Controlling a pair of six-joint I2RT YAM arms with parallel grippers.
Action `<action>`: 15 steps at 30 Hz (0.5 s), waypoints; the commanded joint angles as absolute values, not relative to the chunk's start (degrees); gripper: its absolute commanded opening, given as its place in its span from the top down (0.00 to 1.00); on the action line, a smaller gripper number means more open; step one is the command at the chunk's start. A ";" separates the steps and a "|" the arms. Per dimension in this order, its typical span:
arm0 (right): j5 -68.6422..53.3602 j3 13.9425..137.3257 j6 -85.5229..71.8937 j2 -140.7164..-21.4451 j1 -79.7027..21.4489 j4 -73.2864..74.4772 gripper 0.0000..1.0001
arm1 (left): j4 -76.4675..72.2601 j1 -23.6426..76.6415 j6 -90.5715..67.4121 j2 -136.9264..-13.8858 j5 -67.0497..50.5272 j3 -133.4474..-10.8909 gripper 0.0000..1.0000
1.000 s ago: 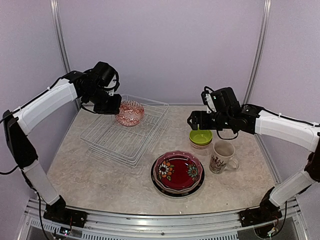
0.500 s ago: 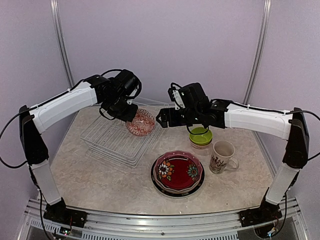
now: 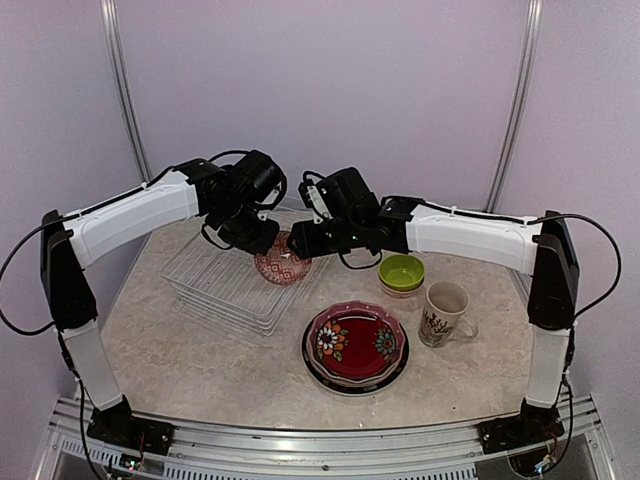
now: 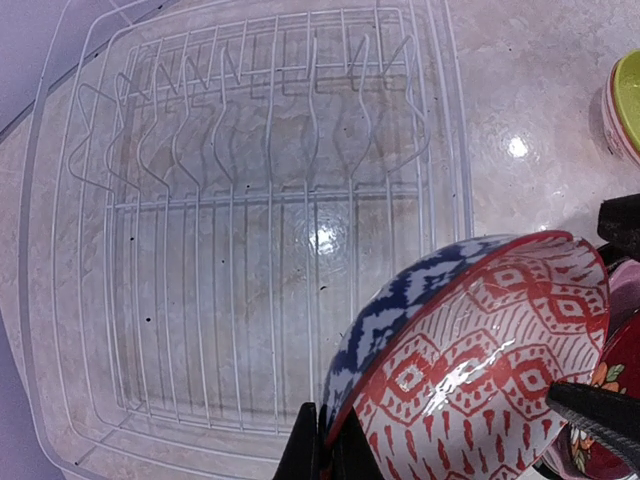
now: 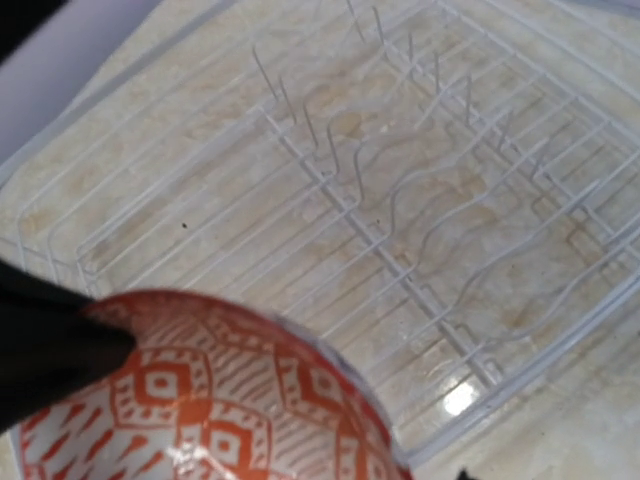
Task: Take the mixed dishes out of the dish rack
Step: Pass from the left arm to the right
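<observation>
As it tilts, glossy red-white diamond-patterned bowl (image 4: 470, 370), blue-white outside

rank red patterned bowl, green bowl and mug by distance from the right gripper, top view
1. red patterned bowl, just beside the right gripper
2. green bowl, off to its right
3. mug, farther right, nearer the bases

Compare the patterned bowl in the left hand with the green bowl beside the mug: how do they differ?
The patterned bowl has red-white diamonds inside and blue-white outside; the green bowl is plain lime. The patterned bowl hangs tilted, its rim pinched by the left hand; the green bowl sits upright, stacked on another bowl on the table. Both are small round bowls.
</observation>
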State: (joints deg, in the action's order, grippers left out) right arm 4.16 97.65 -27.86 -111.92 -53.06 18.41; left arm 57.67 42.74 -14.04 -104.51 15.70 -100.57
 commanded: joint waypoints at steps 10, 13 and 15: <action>6.57 101.08 -27.42 -116.29 -54.05 22.91 0.64 | 54.80 43.60 -14.41 -99.21 14.60 -98.35 1.00; 6.56 101.03 -27.33 -116.17 -54.03 22.46 0.68 | 54.68 43.59 -14.65 -98.77 14.16 -98.20 1.00; 6.40 101.24 -27.50 -116.23 -54.03 22.14 0.70 | 54.33 43.56 -14.74 -98.18 13.46 -97.96 1.00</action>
